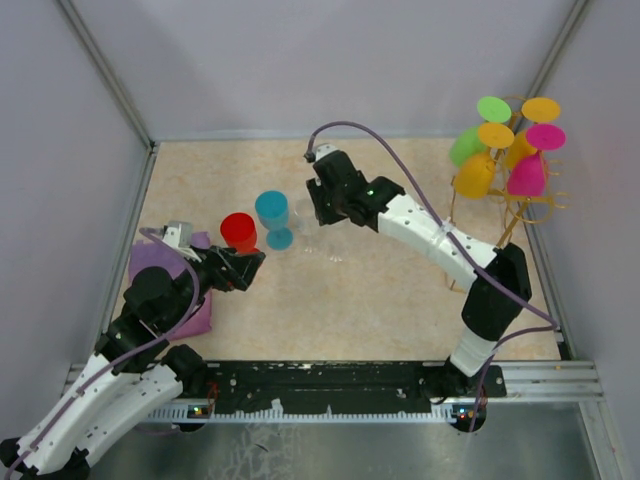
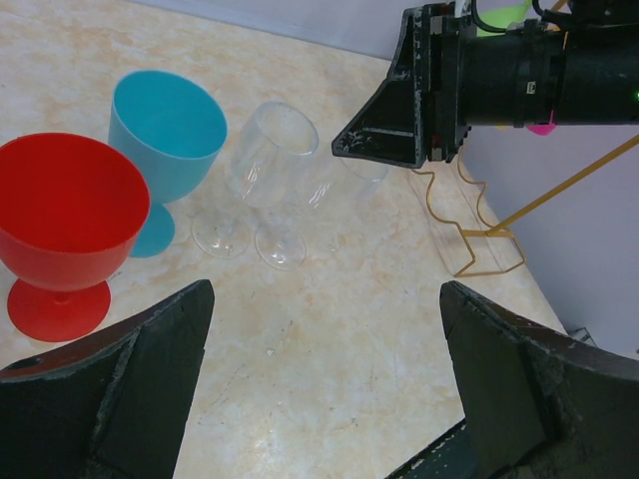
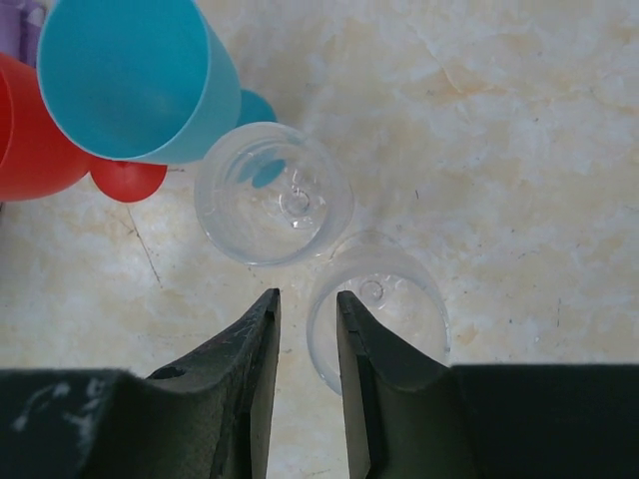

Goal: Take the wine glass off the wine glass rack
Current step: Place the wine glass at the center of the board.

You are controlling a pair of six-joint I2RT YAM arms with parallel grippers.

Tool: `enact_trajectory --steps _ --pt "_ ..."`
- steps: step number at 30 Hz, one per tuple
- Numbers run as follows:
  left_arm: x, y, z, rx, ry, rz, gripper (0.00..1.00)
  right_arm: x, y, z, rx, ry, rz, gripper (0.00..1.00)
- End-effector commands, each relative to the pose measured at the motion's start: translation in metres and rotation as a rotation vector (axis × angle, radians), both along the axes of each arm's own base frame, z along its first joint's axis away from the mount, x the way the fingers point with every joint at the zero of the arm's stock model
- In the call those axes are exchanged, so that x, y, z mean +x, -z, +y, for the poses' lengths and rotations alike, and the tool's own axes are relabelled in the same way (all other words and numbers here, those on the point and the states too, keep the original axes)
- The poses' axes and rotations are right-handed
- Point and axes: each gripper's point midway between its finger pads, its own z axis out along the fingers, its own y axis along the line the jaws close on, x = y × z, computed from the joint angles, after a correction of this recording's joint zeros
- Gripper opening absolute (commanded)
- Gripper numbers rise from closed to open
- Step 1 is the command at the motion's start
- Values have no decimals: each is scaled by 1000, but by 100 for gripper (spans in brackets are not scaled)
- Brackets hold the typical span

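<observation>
1. Since taller than all else, start with the wine glass rack point(image 1: 520, 200): well off to the right of the right gripper point(image 3: 309, 319), carrying coloured glasses point(image 1: 475, 175) bowl-down, seemingly hung by their feet.
2. Next, the left gripper point(image 2: 324, 294): spread wide, empty, high beside the red cup point(image 2: 65, 215), probably just waiting.
3. Just beyond the right gripper's tips: blue cup point(image 3: 130, 75) and a second clear glass point(image 3: 275, 195), both mouth-up, likely a set-down spot.
4. Last, the wine glass point(image 3: 384, 299): clear, mouth-up, off the rack, rim straddled by the right gripper's jaws, one inside, one outside; pinched or free, cannot tell.
5. No readable writing or brand.
</observation>
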Motion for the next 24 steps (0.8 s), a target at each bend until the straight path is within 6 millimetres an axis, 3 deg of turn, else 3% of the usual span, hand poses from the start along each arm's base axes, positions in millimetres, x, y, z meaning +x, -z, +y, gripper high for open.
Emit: enact_trajectory --steps 1,4,6,7,12,16,18,21,24 --pt "0 -8 -1 -17 5 -14 100 2 -53 4 42 -33 -82 30" --pt "0 -9 0 -17 2 -15 100 -1 -82 -2 29 -52 -107 34" --pt "0 -8 0 -15 2 -14 100 -2 -102 -10 11 -52 -136 48" --pt "0 -9 0 -16 1 -16 99 -3 -123 -17 18 -43 -178 54" --pt "2 -11 1 -13 -6 -27 100 -3 -190 -61 -16 47 -366 85" --pt "3 -19 6 8 -27 -54 100 4 -237 -105 32 135 -463 88" --pt "2 -23 8 18 -25 -61 100 12 -255 -140 74 214 -475 88" --pt "-1 -24 9 19 -20 -56 100 17 -275 -187 171 321 -492 89" --pt "-5 -21 8 5 -5 -45 99 21 -282 -233 241 442 -482 89"
